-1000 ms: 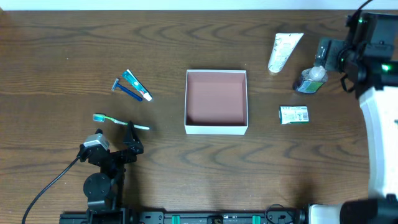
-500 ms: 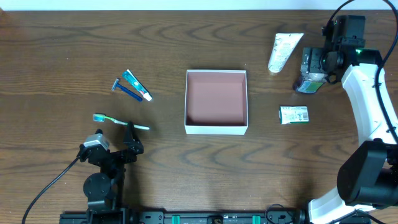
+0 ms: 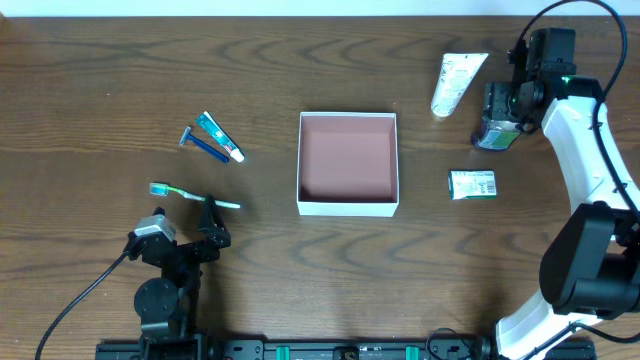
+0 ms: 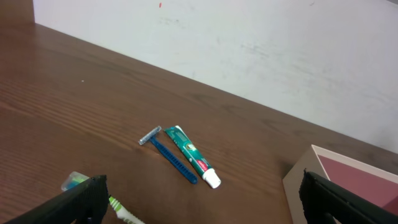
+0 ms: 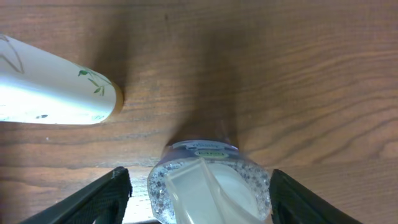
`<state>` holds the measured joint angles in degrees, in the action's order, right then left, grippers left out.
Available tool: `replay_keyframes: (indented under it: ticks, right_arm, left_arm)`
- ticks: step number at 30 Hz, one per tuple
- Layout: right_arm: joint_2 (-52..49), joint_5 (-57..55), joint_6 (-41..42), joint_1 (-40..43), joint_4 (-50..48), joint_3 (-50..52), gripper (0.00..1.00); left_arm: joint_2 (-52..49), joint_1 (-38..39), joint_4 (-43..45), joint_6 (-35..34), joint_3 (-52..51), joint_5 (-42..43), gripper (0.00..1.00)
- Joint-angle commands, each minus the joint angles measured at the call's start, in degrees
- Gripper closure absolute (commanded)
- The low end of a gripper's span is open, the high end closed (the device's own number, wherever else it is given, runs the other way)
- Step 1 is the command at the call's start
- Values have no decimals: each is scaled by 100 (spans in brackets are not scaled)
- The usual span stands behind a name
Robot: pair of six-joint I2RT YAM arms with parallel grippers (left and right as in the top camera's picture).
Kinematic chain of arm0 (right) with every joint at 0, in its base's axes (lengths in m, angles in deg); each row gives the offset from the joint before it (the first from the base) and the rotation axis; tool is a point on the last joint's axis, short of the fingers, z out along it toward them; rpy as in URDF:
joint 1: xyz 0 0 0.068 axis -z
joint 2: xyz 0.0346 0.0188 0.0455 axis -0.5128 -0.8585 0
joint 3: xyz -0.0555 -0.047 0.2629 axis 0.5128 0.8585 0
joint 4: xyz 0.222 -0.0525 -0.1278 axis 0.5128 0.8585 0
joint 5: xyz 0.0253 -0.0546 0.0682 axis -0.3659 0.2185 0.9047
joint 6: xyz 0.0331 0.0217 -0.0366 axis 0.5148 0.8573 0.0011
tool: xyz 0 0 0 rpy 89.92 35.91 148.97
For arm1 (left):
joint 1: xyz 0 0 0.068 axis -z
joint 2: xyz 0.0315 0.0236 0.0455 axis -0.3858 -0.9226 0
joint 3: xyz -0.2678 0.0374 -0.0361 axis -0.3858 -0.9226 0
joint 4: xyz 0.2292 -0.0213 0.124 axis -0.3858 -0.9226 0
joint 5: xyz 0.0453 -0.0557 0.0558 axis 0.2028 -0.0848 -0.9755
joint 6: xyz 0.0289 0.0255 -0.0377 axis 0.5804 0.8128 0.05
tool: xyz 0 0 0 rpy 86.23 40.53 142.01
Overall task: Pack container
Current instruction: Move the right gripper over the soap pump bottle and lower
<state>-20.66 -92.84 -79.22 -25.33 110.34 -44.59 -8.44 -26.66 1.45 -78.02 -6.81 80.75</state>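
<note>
Desk (image 3: 300,60): dark wood grain, with a pale wall along its far edge.
Change: over the last second the right arm has swung in from the desk's right edge. The right pincer (image 5: 200,202) now hangs over the clear bottle (image 5: 208,183).
Right pincer: fingers apart, one on each side of the bottle's shoulders. A gap shows on one side; I cannot tell whether the other finger touches. Nothing is clamped yet.
Left pincer (image 4: 205,208): fingers apart, empty, unmoved, low at the near edge.
Container (image 3: 347,207): empty, well to the left of the right pincer, and ahead and to the right of the left one.
Beside right pincer: white tube (image 3: 458,83) just to its left; green packet (image 3: 472,184) nearer the robot.
Ahead of left pincer: toothbrush (image 3: 190,194), razor (image 3: 203,146), toothpaste (image 3: 220,138).
Meaning: packing likely starts with the bottle. Closing on it, lifting it and carrying it left to the container all remain.
</note>
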Motion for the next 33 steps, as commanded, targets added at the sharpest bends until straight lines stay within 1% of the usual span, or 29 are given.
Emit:
replay_keyframes:
  ticks: [1, 4, 6, 11, 13, 15, 20, 24, 33]
  right_arm:
    - [13, 44, -39, 59, -50, 2, 32]
    - [13, 46, -42, 59, -114, 2, 35]
    - [9, 44, -39, 59, -131, 2, 40]
    - [9, 46, -39, 59, -131, 2, 59]
    - [9, 44, -39, 59, -127, 2, 62]
    - [9, 44, -39, 59, -125, 2, 70]
    - [9, 44, -39, 59, -125, 2, 75]
    - [13, 72, 7, 59, -105, -2, 76]
    - [326, 201, 13, 52, -44, -13, 75]
  left_arm:
    - [35, 17, -225, 92, -79, 61, 2]
    - [35, 17, -225, 94, -79, 61, 2]
    - [35, 17, -225, 94, -79, 61, 2]
    - [35, 17, -225, 94, -79, 61, 2]
    - [35, 17, -225, 94, -79, 61, 2]
    - [35, 17, -225, 94, -79, 61, 2]
    - [35, 17, -225, 92, -79, 61, 2]
    - [35, 17, -225, 94, -79, 61, 2]
    - [35, 17, -225, 94, -79, 61, 2]
